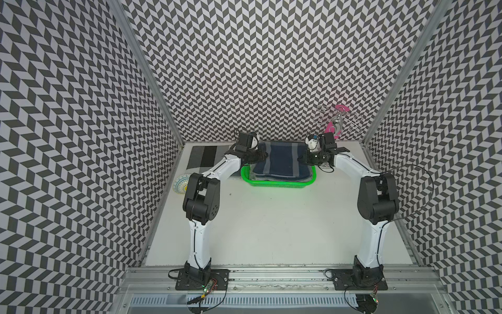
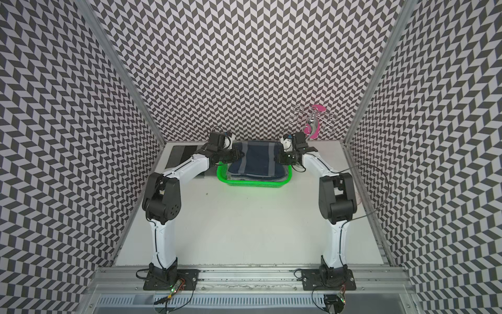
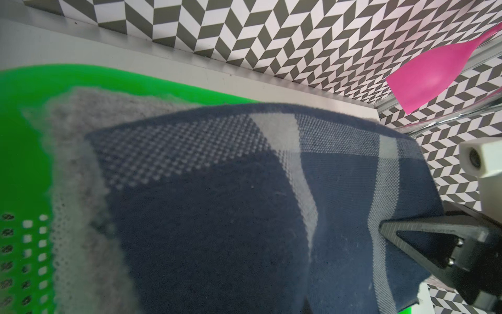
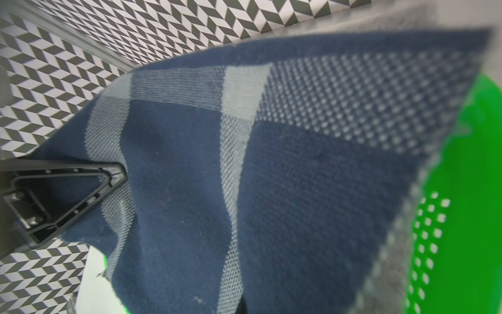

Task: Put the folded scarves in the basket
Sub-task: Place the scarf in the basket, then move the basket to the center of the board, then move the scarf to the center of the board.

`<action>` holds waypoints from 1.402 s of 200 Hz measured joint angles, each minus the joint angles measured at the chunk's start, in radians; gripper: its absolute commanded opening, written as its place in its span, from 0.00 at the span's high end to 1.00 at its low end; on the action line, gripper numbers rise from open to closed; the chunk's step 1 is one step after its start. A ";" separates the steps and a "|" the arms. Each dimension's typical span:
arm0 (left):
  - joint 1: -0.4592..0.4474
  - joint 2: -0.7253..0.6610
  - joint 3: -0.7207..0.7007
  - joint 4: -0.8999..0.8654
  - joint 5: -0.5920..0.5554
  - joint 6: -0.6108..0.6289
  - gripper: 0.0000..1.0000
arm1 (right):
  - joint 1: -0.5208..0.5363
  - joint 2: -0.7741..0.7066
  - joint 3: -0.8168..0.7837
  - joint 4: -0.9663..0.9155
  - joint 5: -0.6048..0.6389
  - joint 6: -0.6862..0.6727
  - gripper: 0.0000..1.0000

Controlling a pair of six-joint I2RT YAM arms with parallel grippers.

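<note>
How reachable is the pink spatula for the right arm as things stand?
Probably not yet: the right fingers are shut on the scarf over the basket. The spatula sits close behind, with nothing between.

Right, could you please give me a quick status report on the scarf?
Left hand and right hand both shut on scarf edges. Scarf held over basket, lower layers sagging inside. Nothing in the way.

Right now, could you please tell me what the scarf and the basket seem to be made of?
The scarf looks like soft woven cloth, perhaps wool or a blend: matte navy with pale grey bands, visible weave and fuzzy edges in the wrist views. The basket looks like moulded plastic: bright green, smooth with a slight sheen, regular holes in its walls.
</note>
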 measured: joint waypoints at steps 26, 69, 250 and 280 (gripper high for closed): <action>0.008 0.002 -0.003 -0.020 0.000 0.000 0.90 | -0.005 0.012 0.017 -0.018 0.008 -0.013 0.92; 0.009 0.002 -0.003 -0.039 -0.012 0.003 0.75 | -0.006 0.012 0.019 -0.032 0.021 -0.031 0.77; 0.181 -0.202 -0.066 -0.131 -0.080 0.038 0.52 | 0.001 -0.190 -0.053 -0.106 0.235 -0.025 0.49; 0.255 -0.209 -0.088 -0.111 -0.106 0.029 0.54 | 0.068 -0.225 -0.069 -0.109 0.255 -0.010 0.49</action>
